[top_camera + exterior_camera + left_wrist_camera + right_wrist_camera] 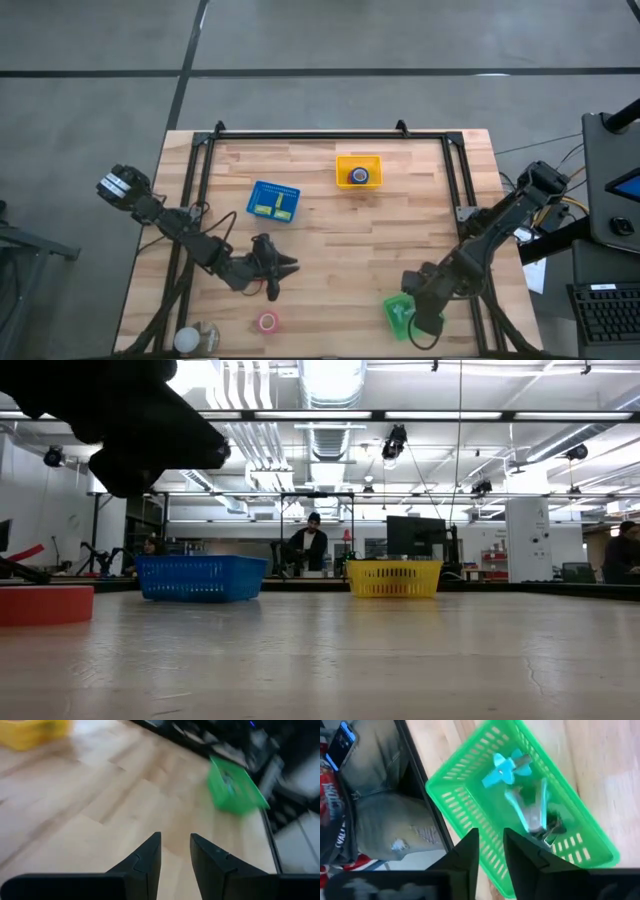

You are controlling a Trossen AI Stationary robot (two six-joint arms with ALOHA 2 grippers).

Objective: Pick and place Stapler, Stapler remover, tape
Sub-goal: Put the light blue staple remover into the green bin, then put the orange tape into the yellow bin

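My left gripper [283, 268] hovers over the bare wood near the table's middle, open by a narrow gap [175, 851] and empty. My right gripper [412, 300] hangs over the green basket [400, 313] at the near right, also narrowly open [491, 847] and empty. Teal staple removers [522, 795] lie on that basket's floor. A red tape roll [267, 321] lies flat on the table near the near edge, also seen in the low view [45, 603]. A blue tape roll [360, 176] lies in the yellow basket [343, 162].
A blue basket [257, 195] with pale yellow things inside stands left of the yellow one; both show in the low view [200, 577] [395, 577]. A pale round thing [190, 340] sits at the near left corner. A black frame edges the table. People sit in the room beyond.
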